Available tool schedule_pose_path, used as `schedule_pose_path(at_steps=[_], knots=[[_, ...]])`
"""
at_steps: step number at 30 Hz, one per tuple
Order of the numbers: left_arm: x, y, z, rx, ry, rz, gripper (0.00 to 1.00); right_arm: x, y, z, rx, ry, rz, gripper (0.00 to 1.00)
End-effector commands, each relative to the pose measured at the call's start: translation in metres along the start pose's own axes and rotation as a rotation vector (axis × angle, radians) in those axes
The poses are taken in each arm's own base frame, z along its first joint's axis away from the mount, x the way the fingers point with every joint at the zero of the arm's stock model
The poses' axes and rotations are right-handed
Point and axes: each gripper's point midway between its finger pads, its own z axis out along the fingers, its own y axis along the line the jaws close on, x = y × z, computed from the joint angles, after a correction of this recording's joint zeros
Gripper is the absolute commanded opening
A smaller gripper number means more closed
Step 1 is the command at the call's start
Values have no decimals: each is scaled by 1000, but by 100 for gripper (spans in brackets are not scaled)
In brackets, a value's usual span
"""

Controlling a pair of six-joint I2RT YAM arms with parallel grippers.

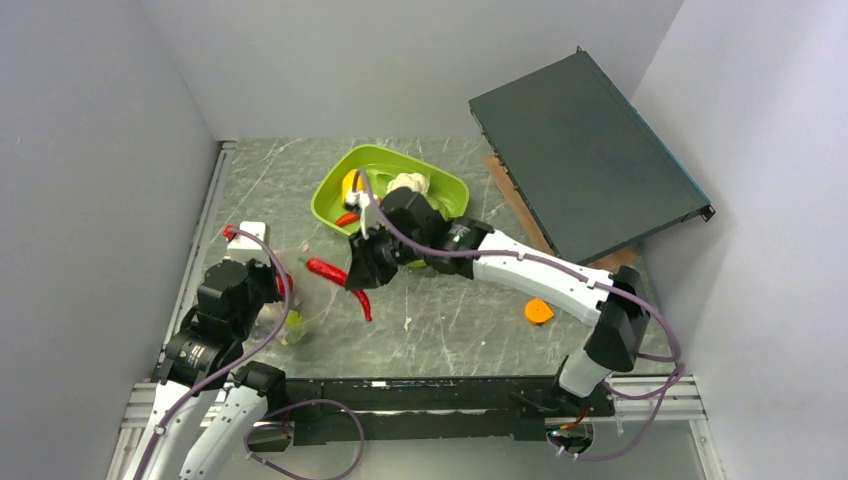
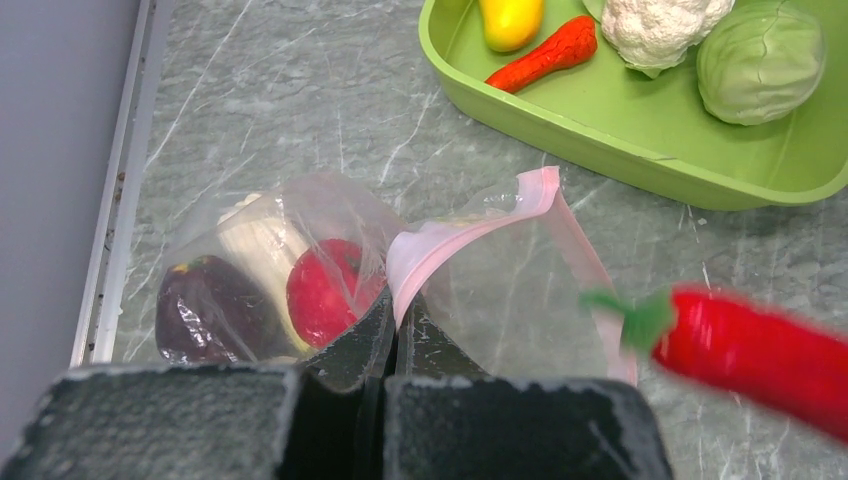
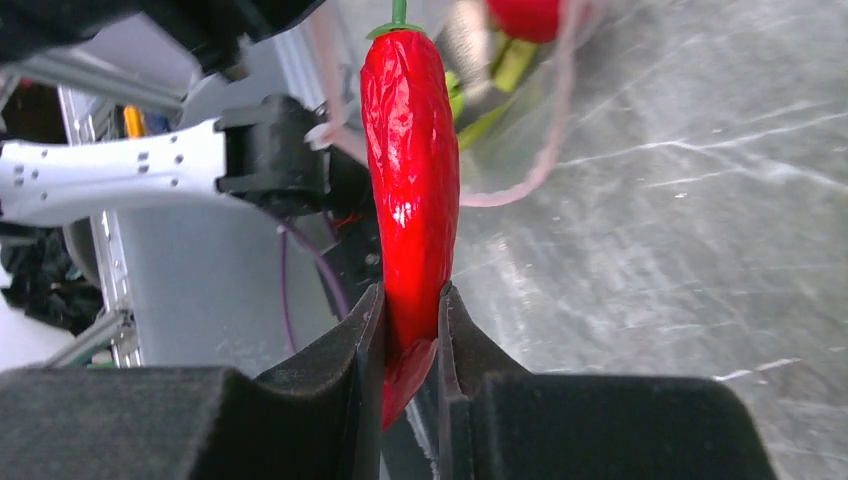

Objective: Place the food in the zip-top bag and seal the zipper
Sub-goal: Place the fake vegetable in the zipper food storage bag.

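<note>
While the right gripper (image 3: 410, 300) holds a red chilli (image 3: 410, 150) pinched around its middle, green stem leading, the whole game is the line of entry. Across from it the left gripper (image 2: 392, 325) is clamped tight on the pink zipper strip (image 2: 470, 228) of the zip-top bag (image 2: 300, 215), lifting one lip so the mouth gapes toward the middle of the table (image 1: 450, 310).

The bag lies close to the table's left edge, toward the near-left corner. Inside I can see a dark purple eggplant (image 2: 205, 310), a red tomato (image 2: 330, 290) and a pale leafy stalk (image 2: 260, 245). The chilli sits just outside the mouth, off to one side, not yet in.

To do this well, I'd say:
- Line the stem up with the gap under the raised lip and slide in low, along the table.
- Stay off the rim, because film this thin looks likely to fold shut if nudged.
- Keep the left jaws steady with the lip held high.
- Let go only when most of the chilli is past the zipper, or it may tip back out.

Waiting in the lime-green tray (image 2: 600, 130) toward the far edge are a yellow fruit (image 2: 510, 20), an orange carrot (image 2: 545, 55), a white cauliflower (image 2: 660, 25) and a green cabbage (image 2: 760, 60). Plenty left, and the zipper is unsealed.
</note>
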Motion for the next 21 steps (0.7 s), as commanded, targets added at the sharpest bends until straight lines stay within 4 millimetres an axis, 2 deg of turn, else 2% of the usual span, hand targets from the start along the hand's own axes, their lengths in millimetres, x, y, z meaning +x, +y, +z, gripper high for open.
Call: schedule_pose_path(at_steps=[1,4,8,11,16,21], knots=[[-15,-7,2,39,-58,2,0,3,24,-5,33,-4,-57,0],[-15,-8,2,45,-57,6,0,10,25,12,51,27,-22,0],[-16,-10,0,57,-73,6,0,12,10,33,112,21,58,0],[-19,-12,-2,77,-91,10,0,4,8,50,118,27,92,0],[-20,-16,-2,102,-98,16,0,-21,8,77,90,-5,150,0],[-20,-18,-3,113,-103,18,0,-32,2,105,66,-11,229,0]])
